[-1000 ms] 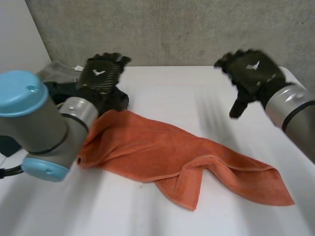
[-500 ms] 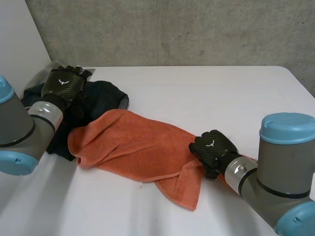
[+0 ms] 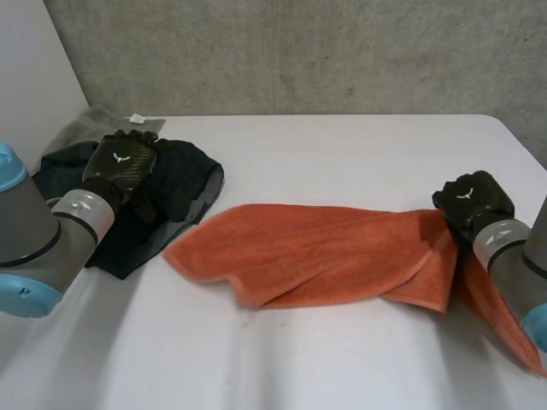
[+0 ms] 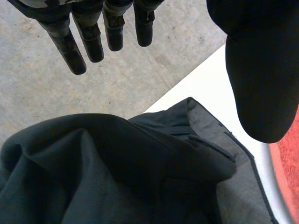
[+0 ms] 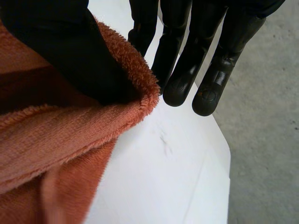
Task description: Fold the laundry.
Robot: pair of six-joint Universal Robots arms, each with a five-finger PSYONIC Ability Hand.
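Note:
An orange towel lies stretched across the middle of the white table, with a fold along its near edge. My right hand is at the towel's right end and is shut on it. In the right wrist view the towel's edge is pinched between the thumb and fingers. My left hand hovers open over a dark garment at the table's left. In the left wrist view its straight fingers hang above the dark cloth, and a strip of the orange towel lies beside that cloth.
A grey garment with a white tag lies behind the dark one at the table's far left corner. The table's back edge runs beyond my right hand's fingertips, with the concrete wall past it. A concrete wall stands behind the table.
My right hand came down onto the towel, shut on it and pulled it to the right, stretching it out. My left hand moved from mid-air to just above the dark garment.

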